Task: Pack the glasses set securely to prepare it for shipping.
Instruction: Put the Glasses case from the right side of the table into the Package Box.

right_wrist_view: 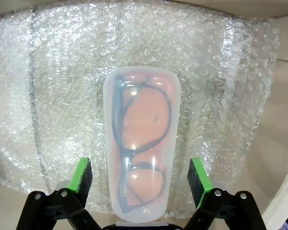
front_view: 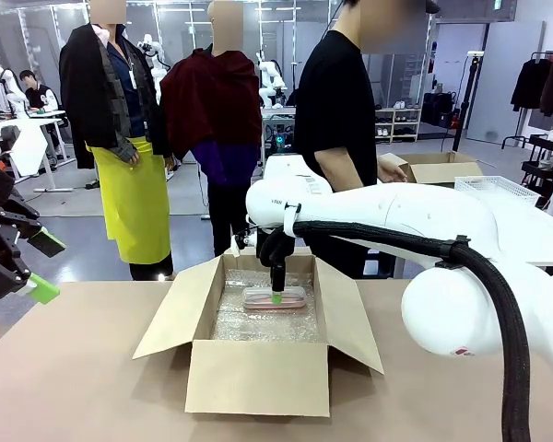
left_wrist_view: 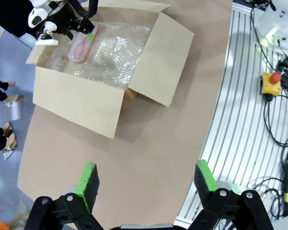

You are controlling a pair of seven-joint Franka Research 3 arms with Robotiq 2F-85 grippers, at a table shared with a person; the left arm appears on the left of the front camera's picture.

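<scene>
Where it lies flat on crinkly bubble wrap (right_wrist_view: 62, 96) inside the open cardboard box (front_view: 258, 378), the pink glasses case (right_wrist_view: 141, 143), oblong, rounded, with a translucent lid over dark frames (right_wrist_view: 118, 120), sits between the right gripper (right_wrist_view: 140, 176)'s spread green pads (right_wrist_view: 81, 175), gaps both sides. Box flaps (front_view: 170, 322) splay outward. The left gripper (left_wrist_view: 146, 182), jaws apart, hangs over bare brown table (left_wrist_view: 149, 143), well clear of the box.

Bare table (front_view: 74, 368) before box (front_view: 258, 373); right fingers (front_view: 277, 276) apparently low inside it.

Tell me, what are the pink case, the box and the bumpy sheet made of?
Pink case: likely plastic, glossy and see-through; glasses show inside.
Box: brown cardboard, matte, with folded flaps.
Bumpy sheet: clear plastic bubble wrap, shiny bubbles all over.
</scene>
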